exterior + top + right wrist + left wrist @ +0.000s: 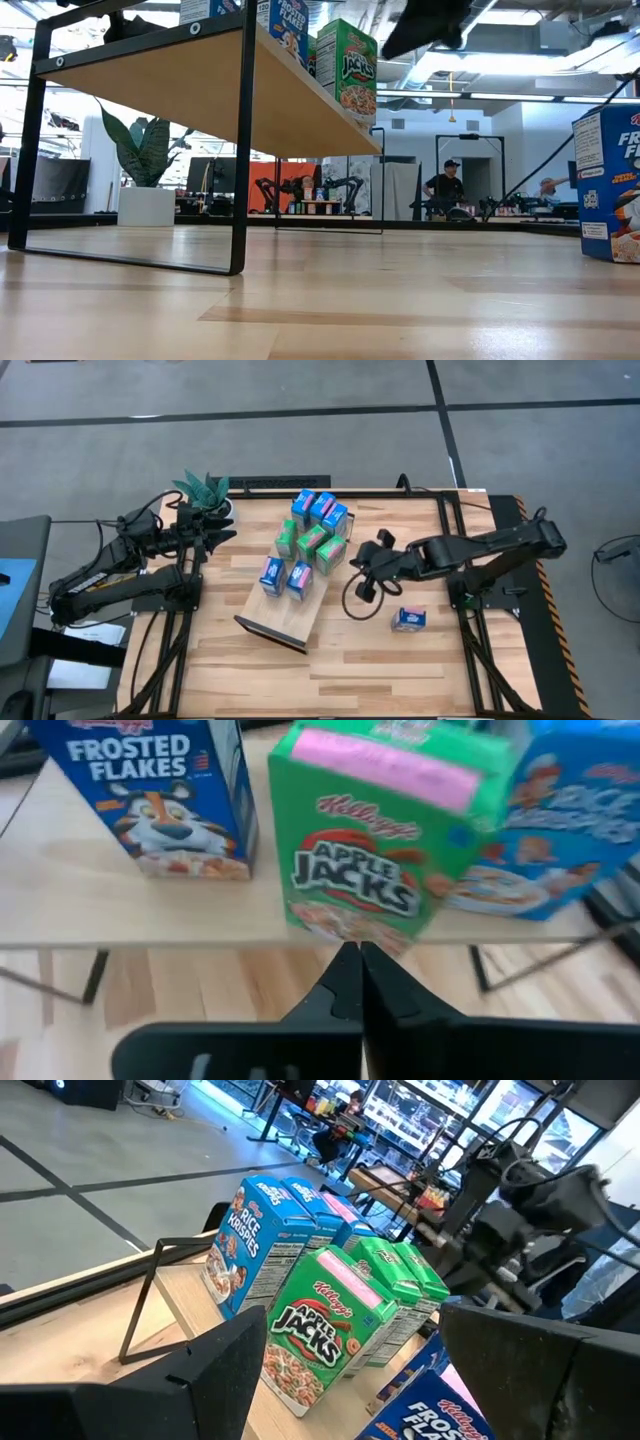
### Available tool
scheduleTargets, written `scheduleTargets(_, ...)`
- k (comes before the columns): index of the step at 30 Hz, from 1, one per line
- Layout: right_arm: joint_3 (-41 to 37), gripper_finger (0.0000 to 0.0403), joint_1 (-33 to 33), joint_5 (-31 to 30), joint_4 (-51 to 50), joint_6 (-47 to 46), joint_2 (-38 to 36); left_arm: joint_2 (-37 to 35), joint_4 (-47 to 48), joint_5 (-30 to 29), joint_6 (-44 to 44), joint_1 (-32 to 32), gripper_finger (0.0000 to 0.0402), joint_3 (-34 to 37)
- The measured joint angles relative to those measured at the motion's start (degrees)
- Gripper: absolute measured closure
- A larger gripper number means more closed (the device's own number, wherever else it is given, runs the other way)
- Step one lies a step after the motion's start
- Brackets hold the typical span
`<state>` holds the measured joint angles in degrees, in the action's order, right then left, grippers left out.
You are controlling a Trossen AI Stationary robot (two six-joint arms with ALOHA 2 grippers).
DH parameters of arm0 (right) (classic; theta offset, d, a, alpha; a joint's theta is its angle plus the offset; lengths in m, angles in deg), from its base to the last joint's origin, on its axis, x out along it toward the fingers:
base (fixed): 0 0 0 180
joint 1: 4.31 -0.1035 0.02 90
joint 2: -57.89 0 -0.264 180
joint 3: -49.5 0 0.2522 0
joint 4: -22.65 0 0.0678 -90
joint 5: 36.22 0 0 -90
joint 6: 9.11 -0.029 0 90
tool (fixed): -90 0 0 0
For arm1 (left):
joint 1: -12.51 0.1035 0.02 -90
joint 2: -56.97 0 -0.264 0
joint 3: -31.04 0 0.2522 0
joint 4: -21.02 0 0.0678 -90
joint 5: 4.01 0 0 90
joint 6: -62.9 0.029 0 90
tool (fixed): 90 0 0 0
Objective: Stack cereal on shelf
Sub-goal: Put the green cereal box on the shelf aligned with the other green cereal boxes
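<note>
Glossy cardboard cereal boxes [308, 542] crowd the flat light-wood shelf [290, 615] mid-worktop; one blue box [409, 620] stands apart, right. The right gripper [352, 559], jaws clenched empty, reaches beside the shelf; the left gripper [222, 532] hangs released, far left.

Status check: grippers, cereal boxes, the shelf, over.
Right gripper shut, empty, just off the shelf beside the green boxes. Left gripper open, waiting at the shelf's left. One cereal box on the table, unstacked. Nothing blocking it.
</note>
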<state>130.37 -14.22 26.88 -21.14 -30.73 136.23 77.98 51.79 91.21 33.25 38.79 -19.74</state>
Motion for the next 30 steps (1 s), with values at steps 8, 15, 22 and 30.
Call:
scheduleTargets(8, -3.78, 0.0389, 3.29, 1.81, 9.72, 1.97, 5.04, -0.02, -0.17, -0.65, -0.57, -0.02, 0.0115, 0.0)
scheduleTargets(15, -3.77, 0.0388, 6.51, 4.61, 10.0, 4.1, 7.39, -0.01, -0.14, -1.44, -0.98, 0.0, 0.0115, 0.0)
scheduleTargets(22, -3.63, 0.0389, 8.52, 6.29, 11.31, 5.11, 7.39, -0.01, -0.03, -1.6, -0.32, 0.0, 0.0115, 0.0)
scheduleTargets(30, -3.65, 0.0387, 10.41, 7.77, 13.24, 6.45, 7.44, -0.01, -0.02, -1.88, 0.68, 0.0, 0.0115, 0.0)
